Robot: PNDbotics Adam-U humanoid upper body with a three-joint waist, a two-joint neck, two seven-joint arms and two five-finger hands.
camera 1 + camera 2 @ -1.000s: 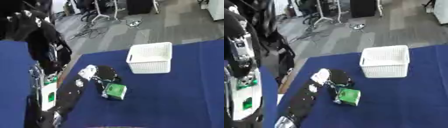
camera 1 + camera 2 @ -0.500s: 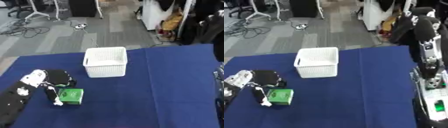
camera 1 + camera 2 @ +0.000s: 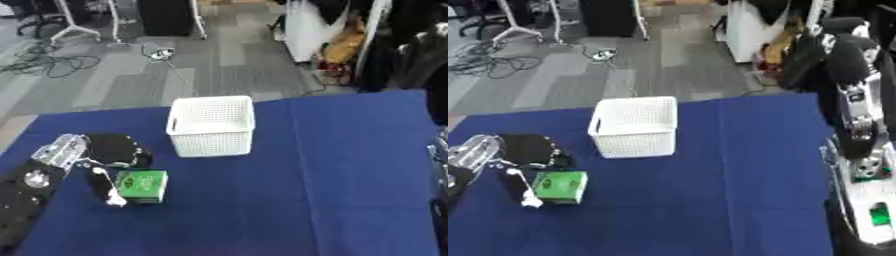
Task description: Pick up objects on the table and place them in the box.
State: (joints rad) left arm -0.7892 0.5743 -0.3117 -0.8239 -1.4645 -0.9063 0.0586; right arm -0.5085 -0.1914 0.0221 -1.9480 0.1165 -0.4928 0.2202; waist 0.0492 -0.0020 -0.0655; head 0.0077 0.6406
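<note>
Since half a second ago our head has swung slightly, so the whole scene has shifted in view while the green box has begun to rise with our left hand; nothing is boxed yet. The white perforated plastic basket [image 3: 212, 125] stands empty on the blue tablecloth [image 3: 332, 165]. To its left is the small green box [image 3: 141, 184], touching the black and white fingers of our left hand. Our left hand [image 3: 59, 149] holds the green box and is lifting it. Our right hand is at the right edge of view.
</note>
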